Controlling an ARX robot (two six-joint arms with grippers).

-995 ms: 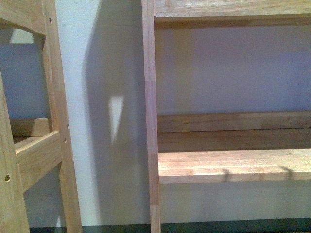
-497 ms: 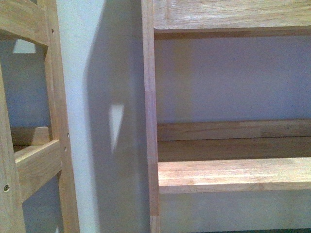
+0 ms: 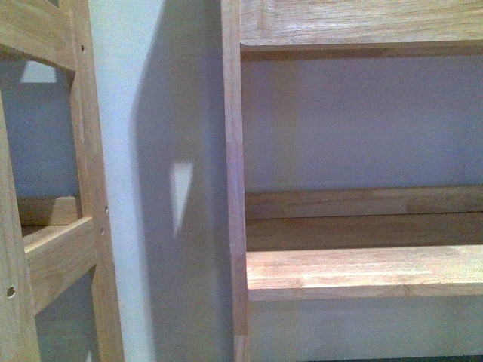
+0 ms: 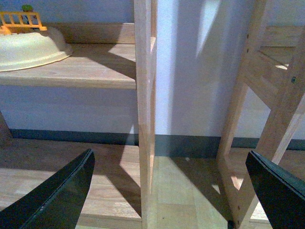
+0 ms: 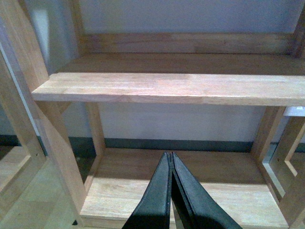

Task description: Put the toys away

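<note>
Since a second ago my front view has lifted a little: the lower shelf board (image 3: 362, 273) sits lower in frame and the dark floor strip has slid out of sight, with hardly any change over the last half second. Neither arm shows in this view, and I see no plush toy in any of the three pictures, so I cannot say where it lies relative to either pincer. At far left a ladder-like wooden frame (image 3: 83, 181) is cut off by the edge; beside it comes pale wall (image 3: 136, 75), then the shelf unit's upright post (image 3: 234, 188). On the left wrist camera my left pincer (image 4: 169, 191) is spread wide with nothing between its dark fingers (image 4: 57, 195); a cream bowl (image 4: 28, 47), cropped at the frame edge, rests on a shelf with a small orange toy fence (image 4: 21, 20) on top of it, its contents hidden from me. On the right wrist camera my right pincer (image 5: 170, 191) is clenched, fingertips pressed together on nothing, hanging over the bottom shelf (image 5: 190, 191).
</note>
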